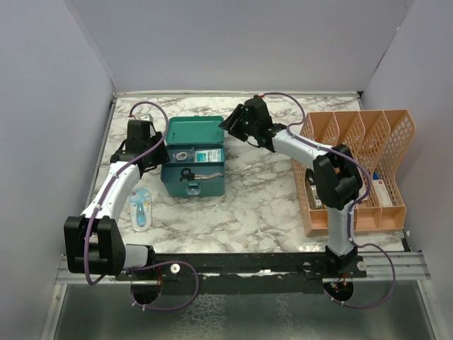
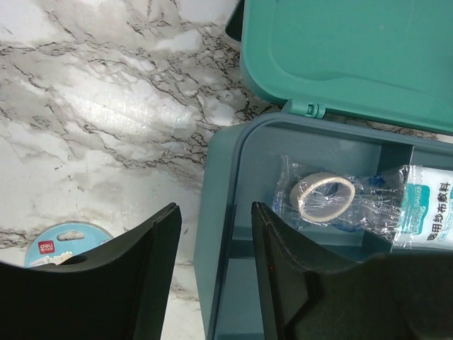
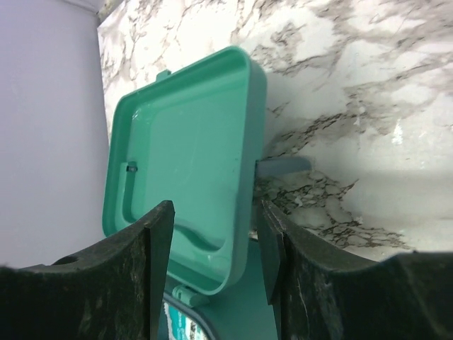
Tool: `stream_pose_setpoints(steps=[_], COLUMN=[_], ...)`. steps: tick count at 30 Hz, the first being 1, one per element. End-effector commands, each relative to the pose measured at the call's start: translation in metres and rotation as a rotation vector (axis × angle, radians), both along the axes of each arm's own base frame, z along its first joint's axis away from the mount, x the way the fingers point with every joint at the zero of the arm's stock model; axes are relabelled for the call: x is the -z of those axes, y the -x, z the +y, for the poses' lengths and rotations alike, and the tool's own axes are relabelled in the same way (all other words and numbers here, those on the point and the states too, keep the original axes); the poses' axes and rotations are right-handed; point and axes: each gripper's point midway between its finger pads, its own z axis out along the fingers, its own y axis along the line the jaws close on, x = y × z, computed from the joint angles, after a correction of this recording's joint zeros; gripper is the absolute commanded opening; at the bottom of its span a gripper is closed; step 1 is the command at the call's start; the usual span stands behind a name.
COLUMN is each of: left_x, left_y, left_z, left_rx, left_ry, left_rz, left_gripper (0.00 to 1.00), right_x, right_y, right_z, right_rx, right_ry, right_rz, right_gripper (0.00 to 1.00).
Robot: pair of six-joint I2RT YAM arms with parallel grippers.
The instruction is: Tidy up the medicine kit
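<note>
Left hand (image 2: 214,211) and right hand (image 3: 214,209) at my medicine kit (image 1: 191,188)
My left straddles its side, half open; my right gapes beside the open lid (image 3: 184,142), neither gripping anything

You're running a lab robot cell: plain grey panels (image 1: 42,106) close in a marble-print table (image 1: 262,205) on three sides. Your left arm (image 1: 113,188) and right arm (image 1: 333,184) are bolted to a metal rail (image 1: 269,263) at the near edge, with purple cables (image 1: 177,297) looping loose below.
</note>
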Motion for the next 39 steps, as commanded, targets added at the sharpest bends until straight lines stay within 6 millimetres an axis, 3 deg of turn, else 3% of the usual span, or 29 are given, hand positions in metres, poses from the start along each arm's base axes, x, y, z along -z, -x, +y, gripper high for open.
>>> stream_pose_setpoints(steps=[1, 5, 11, 14, 19, 24, 32, 35, 39], left_x=[0.003, 0.004, 0.005, 0.004, 0.000, -0.008, -0.012, -0.010, -0.011], left_y=[0.002, 0.002, 0.002, 0.003, 0.001, -0.004, -0.009, -0.009, -0.010], left_z=[-0.001, -0.002, -0.004, -0.005, -0.001, -0.003, -0.004, -0.005, -0.006], left_rx=[0.020, 0.023, 0.031, 0.034, 0.021, 0.026, 0.029, 0.026, 0.027], left_ry=[0.006, 0.011, 0.020, 0.023, 0.010, 0.013, 0.023, 0.027, 0.032], left_rz=[0.010, 0.016, 0.018, 0.015, 0.000, -0.027, -0.042, -0.039, -0.044], left_gripper=[0.47, 0.45, 0.43, 0.43, 0.43, 0.43, 0.43, 0.43, 0.43], right_x=[0.010, 0.021, 0.018, 0.004, -0.034, -0.060, -0.087, -0.100, -0.102], right_y=[0.003, 0.002, 0.006, 0.006, -0.003, 0.008, 0.034, 0.040, 0.041], right_z=[0.007, 0.006, 0.030, 0.040, 0.041, 0.040, 0.036, 0.041, 0.041], right_rx=[-0.037, -0.033, -0.169, -0.226, -0.266, -0.352, -0.464, -0.514, -0.511], right_ry=[-0.041, -0.017, -0.085, -0.137, -0.151, -0.154, -0.159, -0.199, -0.220], right_rz=[0.049, 0.070, 0.062, -0.002, -0.261, -0.500, -0.787, -0.833, -0.846], right_gripper=[0.50, 0.50, 0.52, 0.50, 0.44, 0.44, 0.55, 0.56, 0.58])
